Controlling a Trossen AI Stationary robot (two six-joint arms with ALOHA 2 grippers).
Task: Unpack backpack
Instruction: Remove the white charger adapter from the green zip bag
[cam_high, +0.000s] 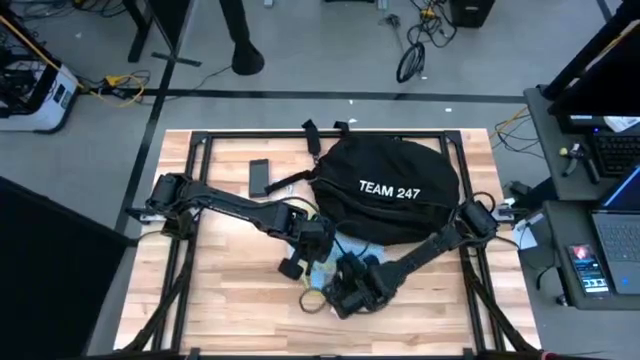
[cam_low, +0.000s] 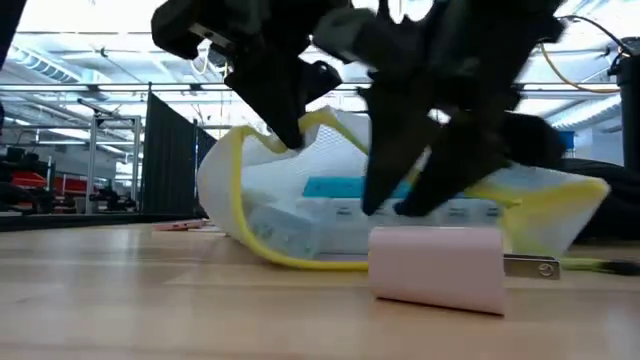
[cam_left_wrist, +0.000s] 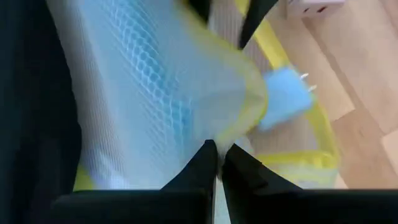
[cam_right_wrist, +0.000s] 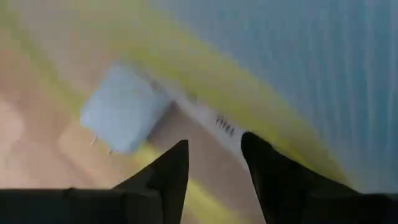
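Note:
The black backpack (cam_high: 385, 190) with white "TEAM 247" lettering lies at the table's far middle. In front of it a white mesh pouch (cam_low: 300, 215) with yellow trim rests on the wood, a blue block (cam_left_wrist: 283, 99) inside it. My left gripper (cam_left_wrist: 217, 160) is shut on the pouch's rim. My right gripper (cam_right_wrist: 214, 155) is open, its fingers on either side of the pouch's yellow-trimmed edge (cam_right_wrist: 211, 115). A pale pink charger block (cam_low: 435, 265) lies on the table just in front of the pouch. My left gripper pinches the pouch's yellow-trimmed rim (cam_left_wrist: 239, 127) between its two fingertips, coming from above and from the table's left. That part of the rim is raised (cam_low: 305, 128), while the pouch's bottom stays on the table. My right gripper's fingertips (cam_low: 385, 205) stand at the pouch's edge; whether they touch it I cannot tell.
A dark flat device (cam_high: 259, 177) lies on the table left of the backpack. The backpack's straps (cam_high: 315, 140) trail toward the far edge. Black frame rails (cam_high: 190, 180) run along the table's sides. Bare wood lies at the near left (cam_high: 220, 310).

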